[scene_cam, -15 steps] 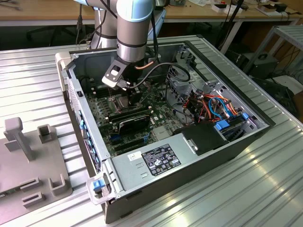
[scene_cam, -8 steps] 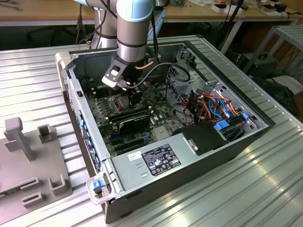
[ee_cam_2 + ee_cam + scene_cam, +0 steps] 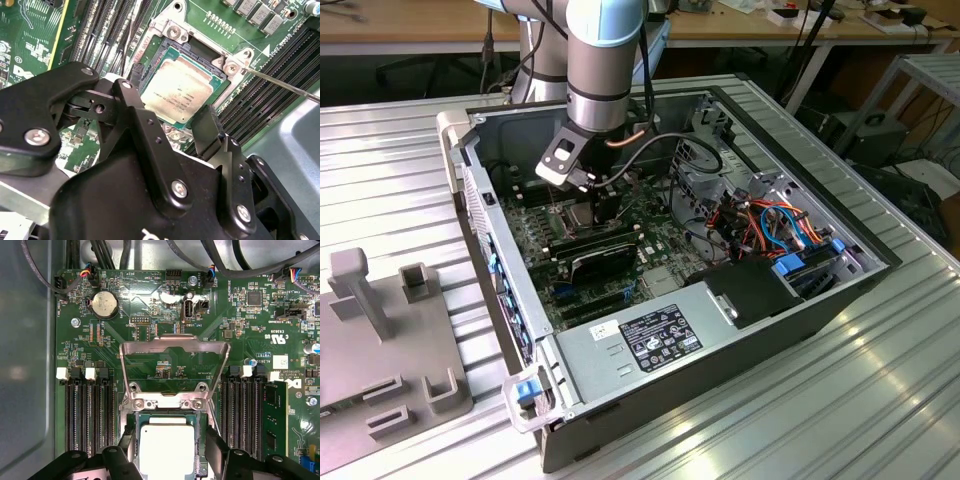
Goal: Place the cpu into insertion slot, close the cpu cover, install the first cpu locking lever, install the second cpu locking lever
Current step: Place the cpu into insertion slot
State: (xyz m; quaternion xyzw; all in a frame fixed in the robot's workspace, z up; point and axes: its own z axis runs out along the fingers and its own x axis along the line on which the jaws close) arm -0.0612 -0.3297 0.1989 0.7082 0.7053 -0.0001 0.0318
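cpu [image 3: 165, 450]: seated flat in insertion slot [image 3: 197, 47].
cpu cover [image 3: 175, 344]: hinged open, off the slot.
pincer [image 3: 169, 437]: fingers apart, flanking cpu; 10 o'clock of computer case [image 3: 505, 280] centre, exterior view.

— Where does the arm stand?

— In the exterior view the arm [image 3: 605, 50] comes down steeply from above the cpu [image 3: 165, 455]. Its grey and pale-blue wrist [image 3: 592, 100] is almost upright over it.

— And the tool?

— The tool [image 3: 590, 205] points down at the cpu and hangs low over it.

— How are the fingers?

— In both wrist views the black fingers [image 3: 214, 450] [image 3: 142, 125] are spread apart, one on each side of the cpu, each close beside an edge. I cannot tell whether either one touches it.

— Anything else of the tool?

— The second wrist view shows its black linkage bars [image 3: 235, 170] angled inward toward the cpu.
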